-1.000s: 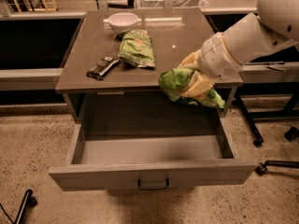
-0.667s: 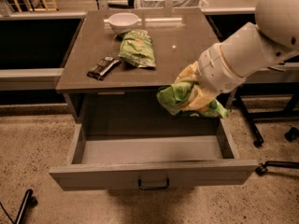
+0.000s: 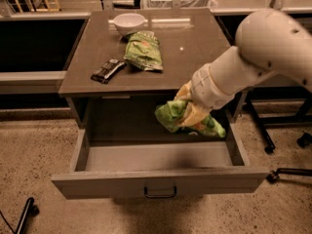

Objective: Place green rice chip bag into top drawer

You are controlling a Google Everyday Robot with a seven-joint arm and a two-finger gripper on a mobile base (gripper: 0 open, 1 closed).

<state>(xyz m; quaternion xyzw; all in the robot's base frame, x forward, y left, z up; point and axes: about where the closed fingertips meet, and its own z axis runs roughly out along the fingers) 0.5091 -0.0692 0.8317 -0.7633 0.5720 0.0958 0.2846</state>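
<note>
Gripper (image 3: 189, 112) clamps the bright green puffy snack bag (image 3: 168, 116) over the open wide grey drawer (image 3: 161, 182). Up-left on the brown surface (image 3: 195, 57) lie a pale olive flat bag (image 3: 144, 50) and a black bar (image 3: 107, 70).

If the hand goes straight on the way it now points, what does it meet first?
Likely the bare floor of the top drawer. The hand, holding the green rice chip bag above its right side, points down-left; depth is unclear.

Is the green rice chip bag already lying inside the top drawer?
No, the pincer holds the green rice chip bag in the air above the open top drawer's right rear.
</note>
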